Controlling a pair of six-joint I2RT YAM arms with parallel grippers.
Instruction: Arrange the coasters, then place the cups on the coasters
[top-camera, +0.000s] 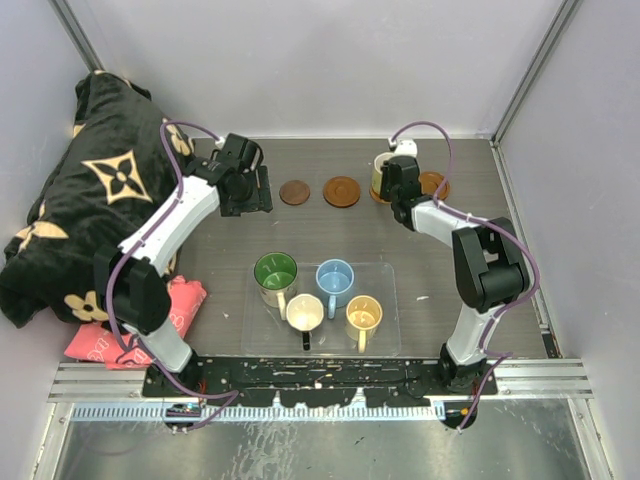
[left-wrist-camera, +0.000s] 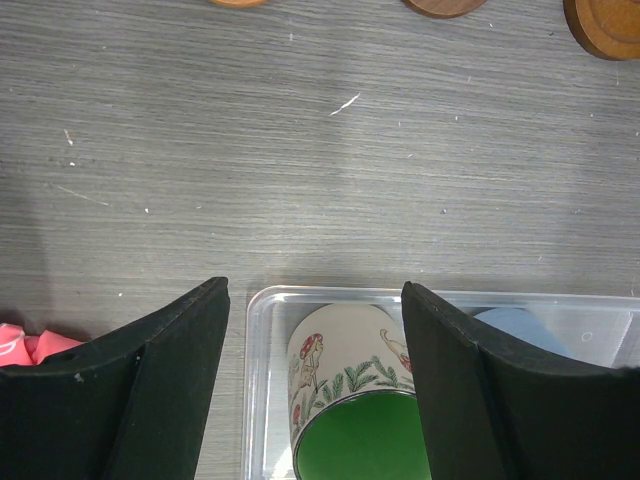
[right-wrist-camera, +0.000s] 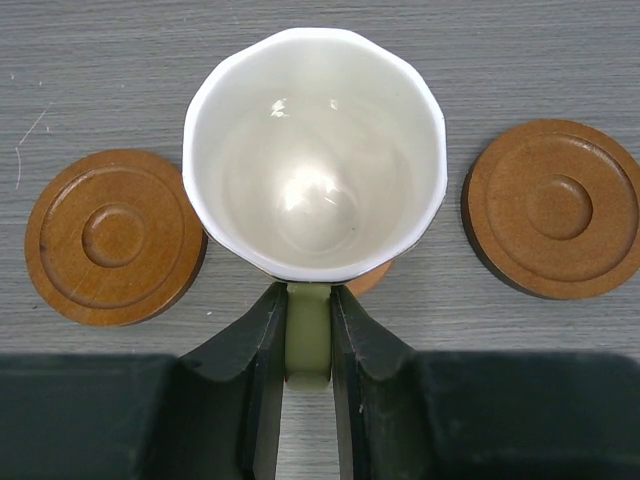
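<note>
Top view: the white-inside cup (top-camera: 384, 168) stood upright just past the far right corner of the clear tray (top-camera: 382, 276), in a row of coasters (top-camera: 341, 191) running parallel to the tray's far edge. The right jaws were clamped on its handle. The left jaws hung apart beyond the tray's far left corner. Bare tabletop (top-camera: 450, 280) lay between tray and row.

Left wrist: my jaws stood apart over the tray's far rim, with the green cup (left-wrist-camera: 350, 420) mouth-up inside it and the blue cup (left-wrist-camera: 508, 325) alongside.

Right wrist: the cup's handle (right-wrist-camera: 308, 335) pointed straight back between the clamped jaws. One coaster (right-wrist-camera: 372, 280) peeked from under its base, and a free coaster (right-wrist-camera: 113, 235) lay apart on either side.
</note>
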